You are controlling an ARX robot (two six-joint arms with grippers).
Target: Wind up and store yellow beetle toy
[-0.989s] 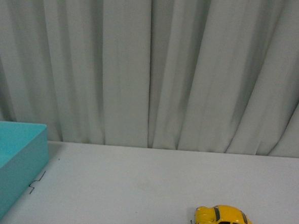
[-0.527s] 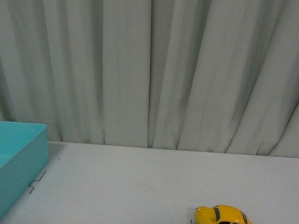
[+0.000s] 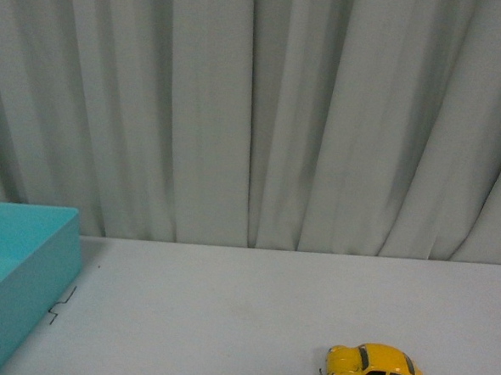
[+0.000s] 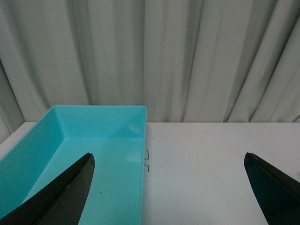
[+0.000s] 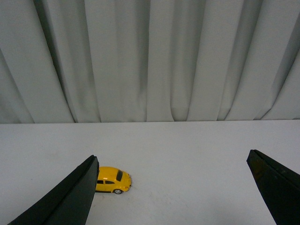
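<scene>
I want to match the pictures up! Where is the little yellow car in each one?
Front view: the yellow beetle toy sits low and right on the white table.
Left wrist view: not in it; the turquoise bin shows instead.
Right wrist view: on the table, partly behind one finger of the right end effector.
Shared landmark: the grey curtain behind the table, in all three views.

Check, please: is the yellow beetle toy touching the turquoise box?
Apart. The front view shows bare table between the yellow beetle toy and the turquoise box.
</scene>
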